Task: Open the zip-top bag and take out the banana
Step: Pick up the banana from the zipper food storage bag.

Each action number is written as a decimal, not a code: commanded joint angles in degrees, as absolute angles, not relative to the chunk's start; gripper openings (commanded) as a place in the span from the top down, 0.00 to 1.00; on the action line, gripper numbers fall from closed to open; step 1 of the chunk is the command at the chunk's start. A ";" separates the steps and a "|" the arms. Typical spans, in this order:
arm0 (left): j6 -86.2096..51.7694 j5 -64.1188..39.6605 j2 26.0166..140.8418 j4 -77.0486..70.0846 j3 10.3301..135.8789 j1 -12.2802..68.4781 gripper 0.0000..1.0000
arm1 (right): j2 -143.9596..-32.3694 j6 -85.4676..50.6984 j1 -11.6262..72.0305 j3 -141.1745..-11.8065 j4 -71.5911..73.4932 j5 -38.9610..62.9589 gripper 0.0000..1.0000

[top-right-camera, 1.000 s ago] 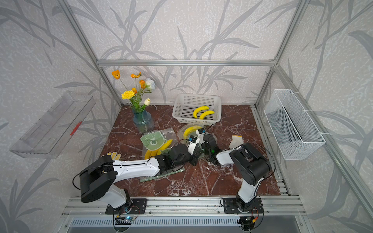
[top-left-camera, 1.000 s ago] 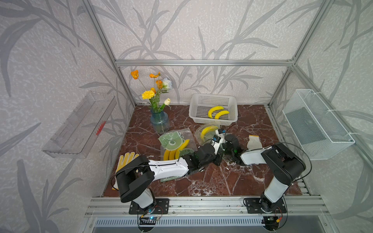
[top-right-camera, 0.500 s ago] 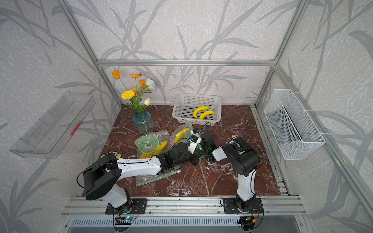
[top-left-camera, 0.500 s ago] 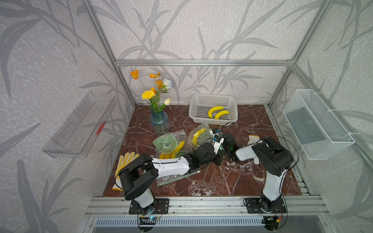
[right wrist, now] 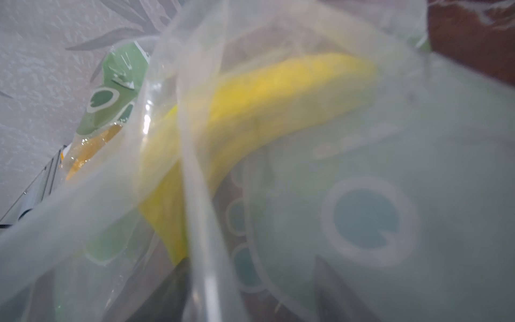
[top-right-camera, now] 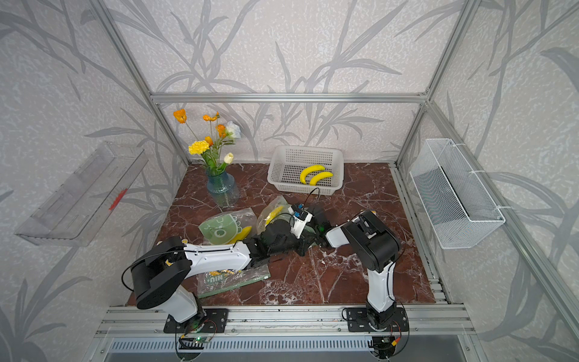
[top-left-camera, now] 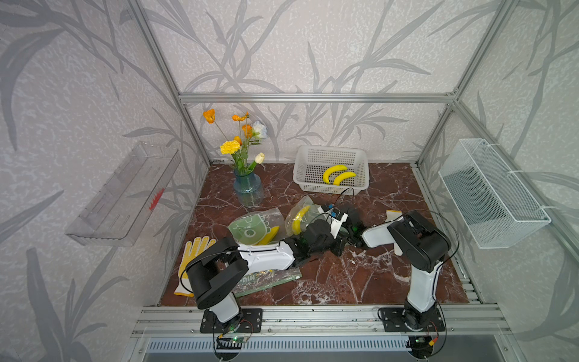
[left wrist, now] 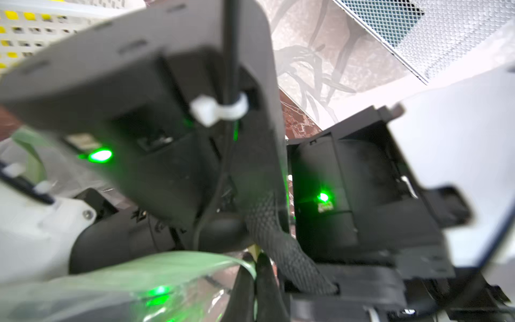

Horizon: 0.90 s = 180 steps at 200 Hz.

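The clear zip-top bag (top-left-camera: 297,208) with green print stands mid-table in both top views, the yellow banana (top-left-camera: 300,216) inside it. My left gripper (left wrist: 255,269) is shut on the bag's green-edged rim. My right gripper (right wrist: 250,290) is open at the bag's mouth. Its dark fingers (right wrist: 167,292) show through the film, and the zip strip (right wrist: 195,195) runs between them. The banana (right wrist: 250,111) lies just ahead of them, its tip near one finger. Both wrists (top-right-camera: 291,232) crowd together beside the bag, hiding the fingertips in the top views.
A second printed bag (top-left-camera: 253,227) with a banana lies left of the first. Behind are a blue vase of flowers (top-left-camera: 248,189) and a white basket (top-left-camera: 332,156) holding two bananas. A yellow glove (top-left-camera: 192,254) and a flat green packet (top-left-camera: 269,279) lie under my left arm.
The bag and its banana have shifted left and stand more upright. My right arm has folded in closer to the bag. The left gripper has stayed shut.
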State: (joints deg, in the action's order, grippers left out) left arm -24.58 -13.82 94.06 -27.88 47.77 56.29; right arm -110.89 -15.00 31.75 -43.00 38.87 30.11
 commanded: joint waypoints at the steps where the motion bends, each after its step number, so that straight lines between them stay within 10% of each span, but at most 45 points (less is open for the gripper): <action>1: -22.85 -20.72 95.74 -27.49 51.56 57.16 1.00 | -110.48 -18.21 29.88 -39.78 40.96 23.09 0.33; 109: -22.93 -25.65 97.71 -26.46 54.87 57.19 0.98 | -95.50 -20.94 24.94 -23.38 40.32 10.69 0.33; 158: -21.64 -14.39 86.64 -24.15 47.37 57.22 0.06 | -96.37 -21.17 25.14 -25.17 44.23 16.38 0.33; 180: -19.15 -1.86 77.07 -16.78 44.11 57.19 0.01 | -96.34 -20.52 25.09 -26.42 43.13 17.73 0.33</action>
